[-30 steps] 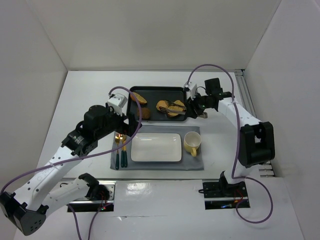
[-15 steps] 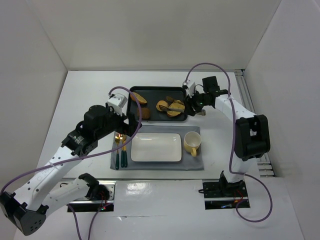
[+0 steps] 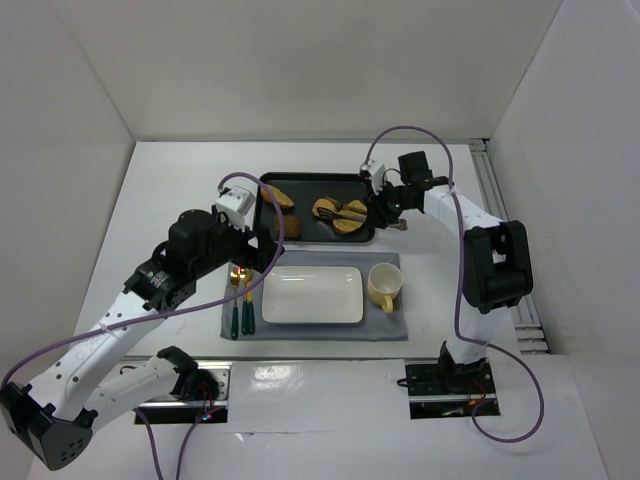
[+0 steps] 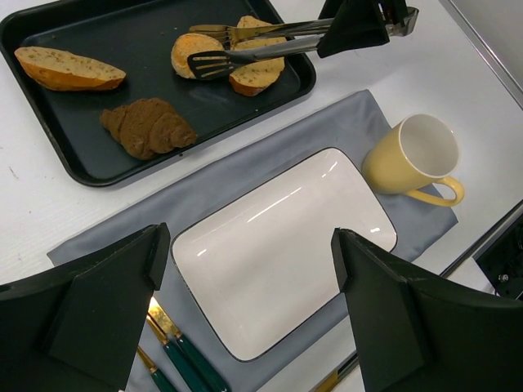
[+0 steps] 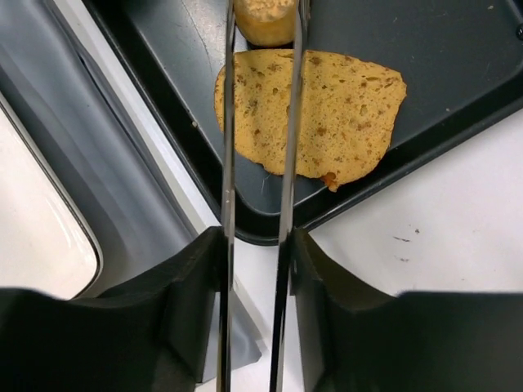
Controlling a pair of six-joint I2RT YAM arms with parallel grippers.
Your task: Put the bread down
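The right gripper (image 5: 256,245) has its jaws closed most of the way on the handles of the long metal tongs (image 5: 227,122), whose arms run up the frame nearly parallel. Between their tips, at the top edge of the right wrist view, sits the small round piece of golden bread (image 5: 263,18). It lies in the black rectangular tray (image 5: 458,49), just above the flat golden slice (image 5: 343,114) (the arms cross over this slice, but it is not between the tips). I cannot tell if the round piece is off the tray floor.

I judge the step in hand to be the pinch. To do it well, squeeze firmly enough that the piece does not roll out, then lift straight up until it clears the tray rim. After that, carry it to the white rectangular plate (image 4: 278,245) in the lower middle of the left wrist view. The left gripper (image 4: 247,241) hangs just beyond that plate's back left corner with jaws wide apart and empty, so it may be in the way.
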